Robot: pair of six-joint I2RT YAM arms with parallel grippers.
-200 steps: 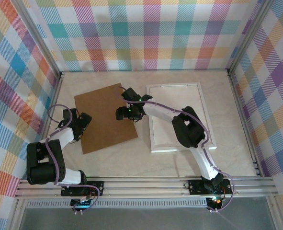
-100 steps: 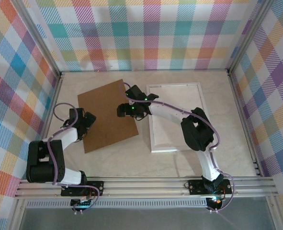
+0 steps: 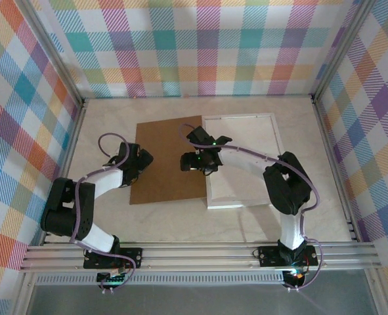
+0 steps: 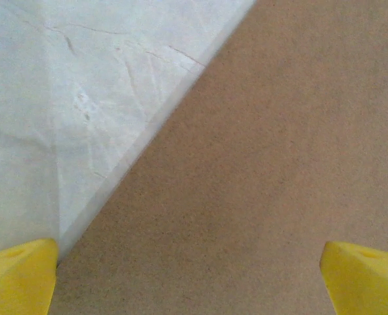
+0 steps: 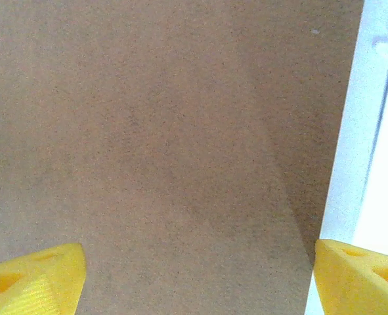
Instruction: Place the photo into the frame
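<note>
Brown board lies flat on the table, and both arms reach in over it, one from each side. The left gripper is at the board's left edge. In its wrist view the yellow fingertips stand spread wide. One tip sits right at the board's edge, where the pale, creased table surface begins, and the other is well in over the brown. Whether the tips touch the board, I cannot tell.

Across on the board's right side is the right gripper. Its yellow fingertips are also spread wide: one over plain board, the other over the white strip just beyond the board's right edge.

That strip belongs to the frame. It lies flat on the table immediately right of the board, long sides running the same way, its left edge hard against the board's right edge. Whether the two overlap I cannot tell. Inside the frame's narrow white border the field looks plain and pale from above. The right arm crosses over it to reach the board.
</note>
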